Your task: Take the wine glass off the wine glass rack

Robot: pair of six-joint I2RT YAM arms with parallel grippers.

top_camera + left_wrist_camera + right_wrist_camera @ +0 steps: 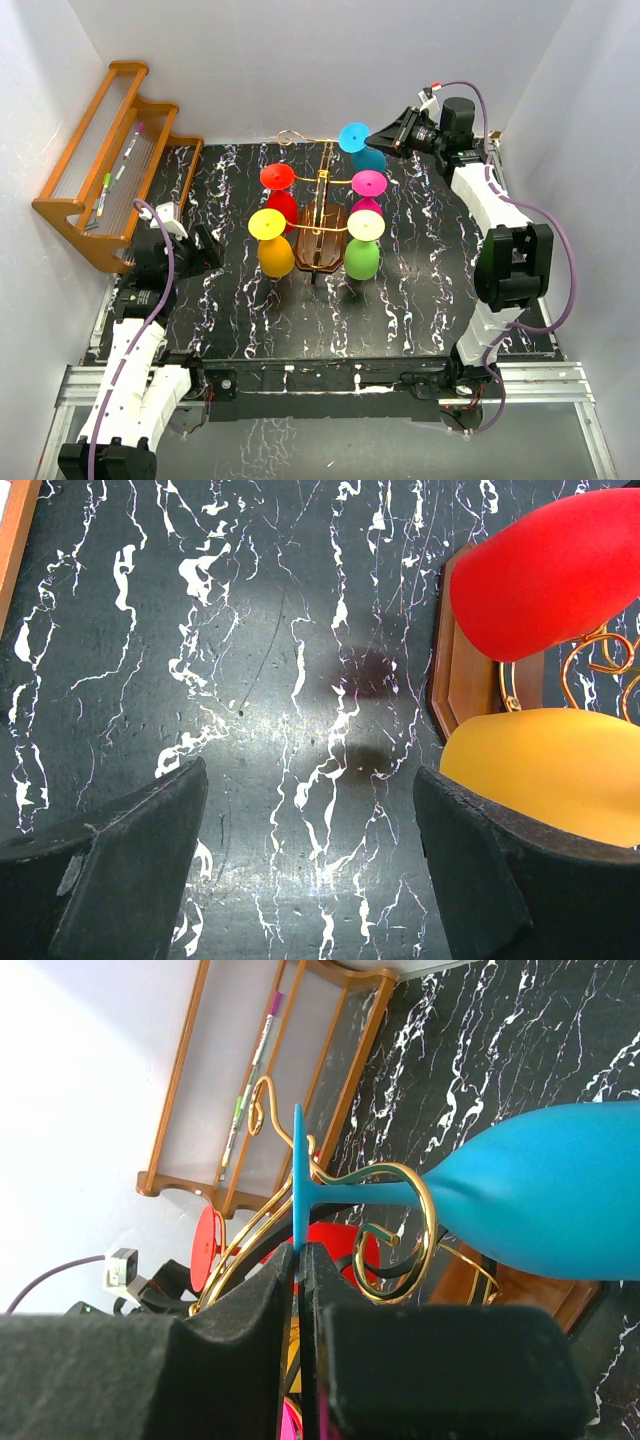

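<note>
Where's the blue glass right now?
In the top view the blue glass hangs at the back right of the rack, behind the pink glass, its foot pinched by the right tool.

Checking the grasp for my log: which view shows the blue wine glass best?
Right wrist: the blue wine glass fills it, stem in the gold wire arm, foot edge pinched by the right gripper. Top external shows it small, back right on the wine glass rack. Left wrist misses it.

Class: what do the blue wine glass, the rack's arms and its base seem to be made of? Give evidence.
Blue wine glass: probably plastic; opaque, matte, evenly coloured. Rack arms: gold metal wire; thin, glossy highlights. Rack base: brown wood, smooth finish, likely varnished.
</note>
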